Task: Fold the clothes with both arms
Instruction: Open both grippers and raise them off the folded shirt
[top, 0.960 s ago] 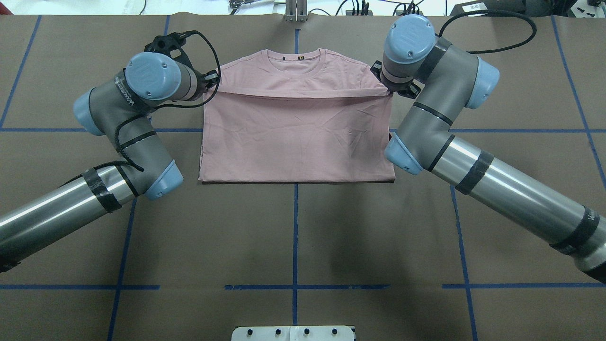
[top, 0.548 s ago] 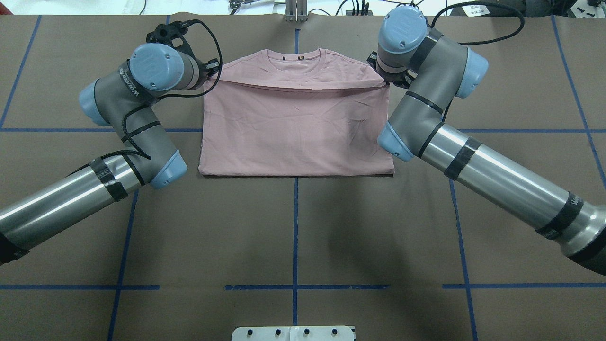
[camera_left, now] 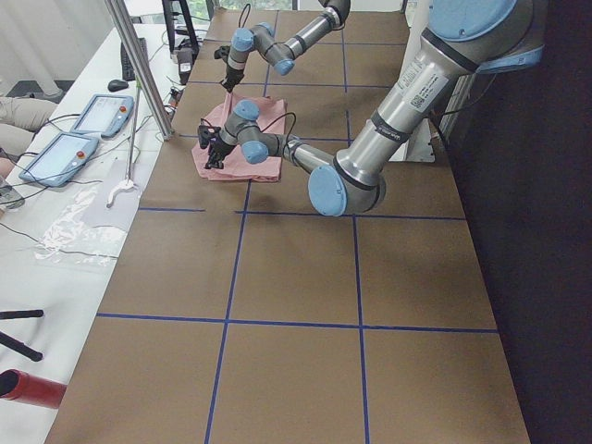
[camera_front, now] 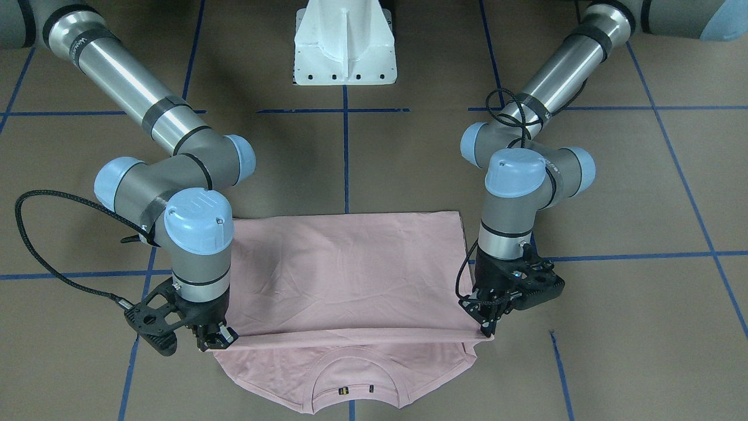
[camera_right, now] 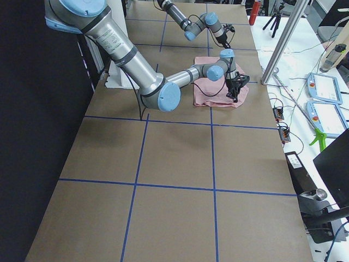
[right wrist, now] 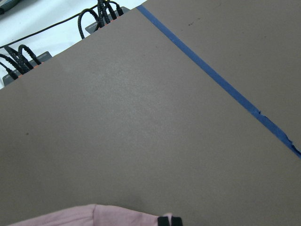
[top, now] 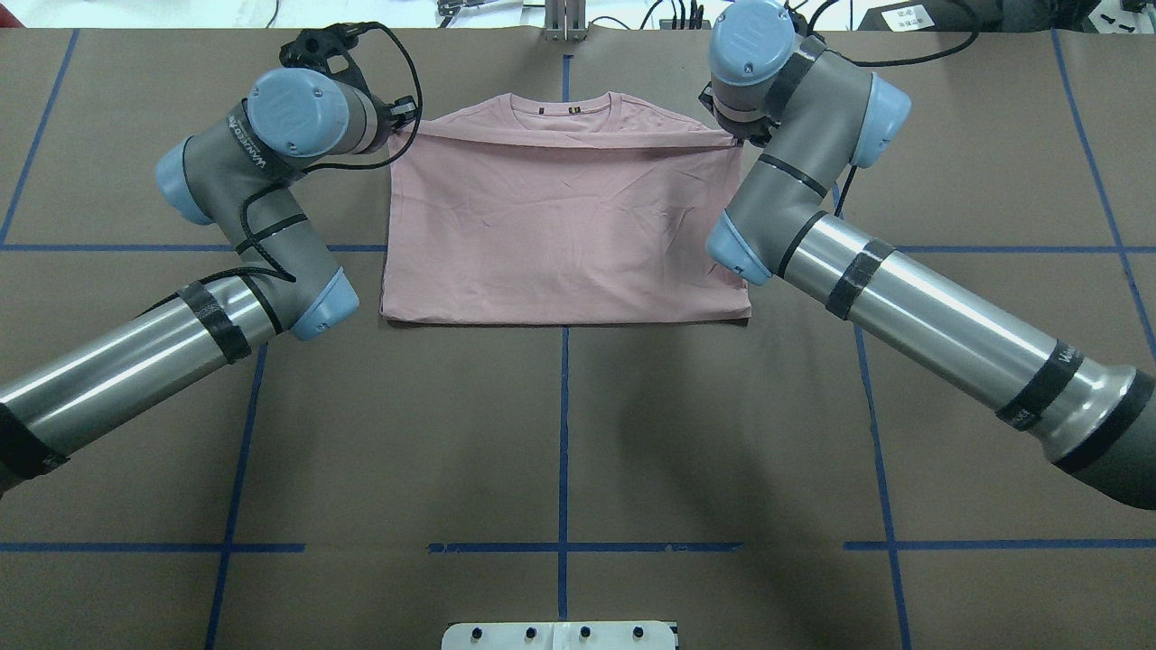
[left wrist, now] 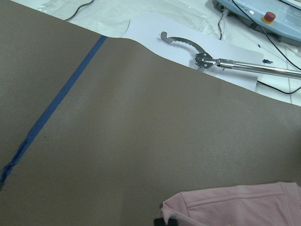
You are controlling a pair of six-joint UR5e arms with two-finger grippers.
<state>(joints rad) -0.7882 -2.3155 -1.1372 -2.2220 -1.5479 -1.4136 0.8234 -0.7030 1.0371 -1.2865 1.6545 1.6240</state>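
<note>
The pale pink T-shirt (top: 564,235) is lying flat on the brown counter (top: 722,433), in the half far from the robot and sitting across the middle blue tape line (top: 564,433), with a plain side facing up. Its lower part is lying doubled over the body. The hem edge (top: 564,144) of that upper layer is running in a straight line from side to side, just short of the collar (top: 560,108), which is showing beyond it. The left tool (camera_front: 488,330) is pointing down at one end of that edge, its fingers pressed together and pinching the corner of the cloth. The right tool (camera_front: 217,340) is pinching the opposite corner in the same way. Whether the corners are touching the layer beneath, I cannot tell. In each wrist view the black fingertips (right wrist: 163,221) are showing at the bottom edge, close together, with pink cloth beside them. The left arm (top: 135,370) and the right arm (top: 948,334) are reaching in from either side, elbows bent beside the shirt. The white pedestal base (camera_front: 345,47) is standing on the robot's side of the counter, well apart from the shirt. Beyond the counter's far edge, a long metal grabber (left wrist: 225,59) is lying on a white sheet, and black cables (right wrist: 99,16) are lying near the corner.
</note>
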